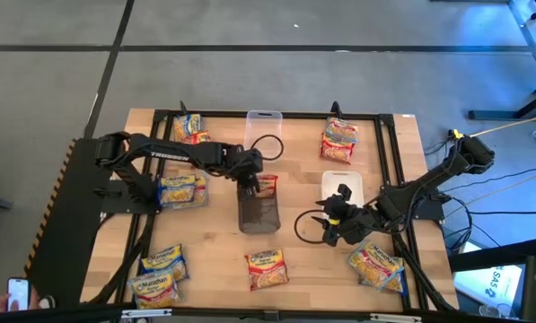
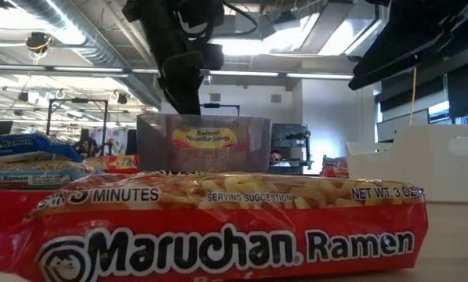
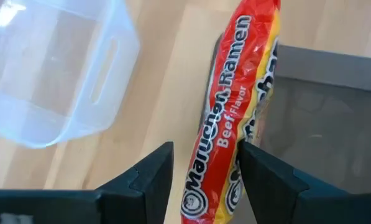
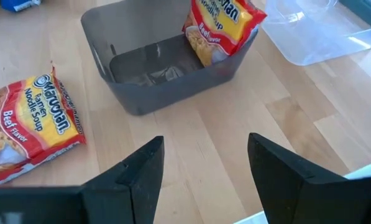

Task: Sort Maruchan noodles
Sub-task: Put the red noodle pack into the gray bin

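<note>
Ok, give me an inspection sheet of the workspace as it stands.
Surface: light wooden table, black frame.
Job's things: red beef ramen packet leaning on rim of grey plastic bin; other packets scattered flat.
Clutter: clear plastic container, white container.
End effectors: left end effector open around the leaning packet; right end effector open, empty, beside the bin.
Cables: black loops by both wrists.
Surroundings: grey floor, workshop beyond.

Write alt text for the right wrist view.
A grey bin on a wooden table holds one red beef ramen packet leaning on its rim. Another red packet lies flat beside it; the right pincer hovers open, empty.
</note>
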Controlling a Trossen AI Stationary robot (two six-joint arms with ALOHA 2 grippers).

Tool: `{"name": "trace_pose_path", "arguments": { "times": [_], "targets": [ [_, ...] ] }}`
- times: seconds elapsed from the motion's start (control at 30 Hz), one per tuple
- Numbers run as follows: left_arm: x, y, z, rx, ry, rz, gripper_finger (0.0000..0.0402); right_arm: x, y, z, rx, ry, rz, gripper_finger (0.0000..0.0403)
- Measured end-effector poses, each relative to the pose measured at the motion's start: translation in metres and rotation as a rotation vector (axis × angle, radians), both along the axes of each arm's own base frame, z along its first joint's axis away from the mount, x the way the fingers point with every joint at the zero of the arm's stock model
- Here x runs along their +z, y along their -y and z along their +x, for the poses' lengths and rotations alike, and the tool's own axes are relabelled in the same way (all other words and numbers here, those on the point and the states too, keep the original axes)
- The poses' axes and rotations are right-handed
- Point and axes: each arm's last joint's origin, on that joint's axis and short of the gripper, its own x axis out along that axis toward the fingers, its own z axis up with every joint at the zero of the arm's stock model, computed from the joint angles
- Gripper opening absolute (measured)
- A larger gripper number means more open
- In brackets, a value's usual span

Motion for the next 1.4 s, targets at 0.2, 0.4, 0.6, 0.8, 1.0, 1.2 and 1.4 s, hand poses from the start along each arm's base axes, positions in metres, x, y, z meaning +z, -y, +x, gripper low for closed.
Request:
{"name": "trace_pose_path", "arguments": {
  "times": [0.2, 0.4, 0.6, 0.8, 1.0, 1.2, 1.4],
  "targets": [
    [0.002, 0.002, 0.001, 0.014, 0.02, -0.005, 0.0176, 0.0, 0.0, 0.0, 0.0, 0.001, 0.0, 0.0206],
    [0.018, 0.009, -0.01, 0.009, 0.05, -0.017, 0.0176, 0.0, 0.0, 0.0, 0.001, 0.0, 0.0, 0.0206],
    [0.039, 0.021, -0.019, -0.006, 0.13, -0.024, 0.0176, 0.001, -0.001, 0.001, 0.001, 0.018, 0.01, 0.0206],
    [0.052, 0.052, -0.028, -0.045, 0.186, -0.066, 0.0176, 0.006, -0.011, 0.011, 0.09, 0.089, 0.165, 0.0206],
    [0.054, 0.098, -0.035, -0.091, 0.206, -0.09, 0.0176, -0.002, -0.028, 0.03, 0.226, 0.133, 0.329, 0.0206],
    [0.055, 0.148, -0.05, -0.139, 0.233, -0.125, 0.0176, -0.018, -0.039, 0.042, 0.238, 0.113, 0.487, 0.0206],
    [0.047, 0.197, -0.066, -0.189, 0.264, -0.111, 0.0176, -0.032, -0.048, 0.055, 0.24, 0.111, 0.592, 0.0206]
  ]
}}
